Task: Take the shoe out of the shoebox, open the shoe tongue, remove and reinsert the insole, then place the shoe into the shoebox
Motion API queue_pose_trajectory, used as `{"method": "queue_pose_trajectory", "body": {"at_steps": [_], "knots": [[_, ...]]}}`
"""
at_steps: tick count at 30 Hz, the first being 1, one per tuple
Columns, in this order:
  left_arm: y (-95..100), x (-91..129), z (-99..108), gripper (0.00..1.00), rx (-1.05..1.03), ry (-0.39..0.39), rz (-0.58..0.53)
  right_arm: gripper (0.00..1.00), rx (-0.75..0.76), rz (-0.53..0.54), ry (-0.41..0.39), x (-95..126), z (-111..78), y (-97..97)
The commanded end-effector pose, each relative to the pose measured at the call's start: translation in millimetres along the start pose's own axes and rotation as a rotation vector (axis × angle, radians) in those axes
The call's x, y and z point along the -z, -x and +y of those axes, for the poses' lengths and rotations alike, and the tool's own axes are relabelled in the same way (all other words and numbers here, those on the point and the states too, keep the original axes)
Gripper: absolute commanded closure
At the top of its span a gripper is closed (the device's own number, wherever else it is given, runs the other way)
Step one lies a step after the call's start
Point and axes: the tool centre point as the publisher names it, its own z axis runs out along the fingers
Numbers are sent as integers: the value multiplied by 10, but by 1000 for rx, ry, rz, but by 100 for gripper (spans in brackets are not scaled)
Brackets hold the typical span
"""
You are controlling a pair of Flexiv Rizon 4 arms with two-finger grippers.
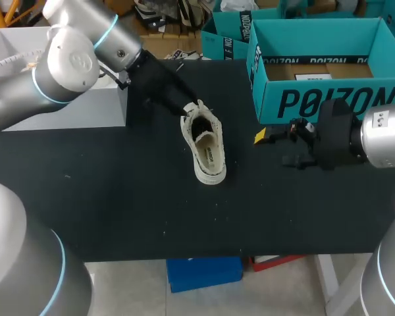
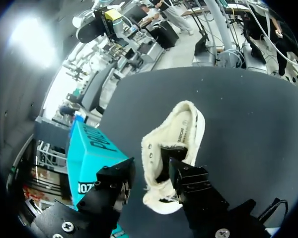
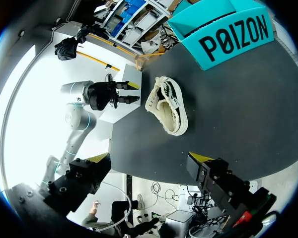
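A cream low-top shoe (image 1: 205, 146) lies on the black table (image 1: 118, 191), heel toward the front edge. My left gripper (image 1: 188, 109) is at its toe end. In the left wrist view the left gripper (image 2: 151, 169) stands open, with both of its fingers (image 2: 185, 174) clear of the shoe. The teal shoebox (image 1: 319, 72) stands open at the back right. My right gripper (image 1: 268, 138) hovers open between shoe and box with nothing in it. From the right wrist, the shoe (image 3: 167, 105) lies ahead of the right gripper (image 3: 149, 166).
A white block (image 1: 66, 108) stands at the table's back left, beside my left arm. Bare black table surface spreads in front of the shoe to the front edge. The shoebox (image 3: 228, 34) sits near the table's far right corner.
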Motion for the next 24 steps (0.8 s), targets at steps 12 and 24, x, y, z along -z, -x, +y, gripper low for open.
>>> {"method": "queue_pose_trajectory", "body": {"at_steps": [12,24], "knots": [[-412,978,-504,0,232,118,-46,0,0,-1,1,-7,-1,-5],[-963,1233,-685,0,461,167,110,0,0,-1,1,-7,-1,-5]]}}
